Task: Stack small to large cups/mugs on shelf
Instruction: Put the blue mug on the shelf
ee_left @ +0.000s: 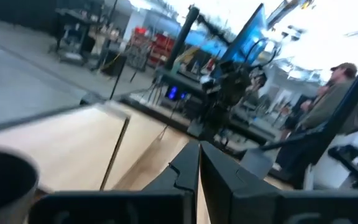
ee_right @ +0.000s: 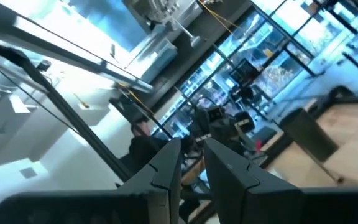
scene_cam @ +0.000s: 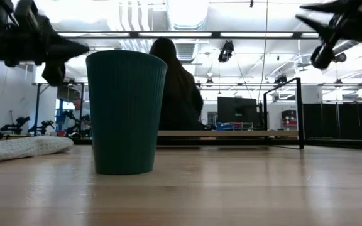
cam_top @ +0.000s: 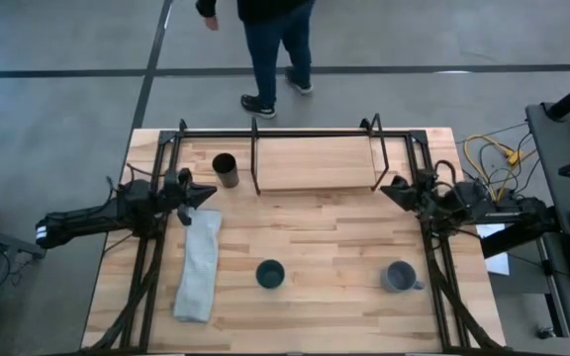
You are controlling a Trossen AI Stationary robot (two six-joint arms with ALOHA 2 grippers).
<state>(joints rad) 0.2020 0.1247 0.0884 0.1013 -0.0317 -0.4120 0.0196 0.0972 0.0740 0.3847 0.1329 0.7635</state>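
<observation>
The table (cam_top: 315,237) carries the shelf (cam_top: 315,163) at its far edge, its board bare. A towel (cam_top: 198,265) lies near the left side. The black tumbler (cam_top: 225,169) stands just left of the shelf. The teal cup (cam_top: 270,274) sits front centre and the mug (cam_top: 399,277) front right; all look empty. No writing is readable. Left gripper (cam_top: 204,195) and right gripper (cam_top: 388,188) hover with fingers nearly pressed together, holding nothing.
</observation>
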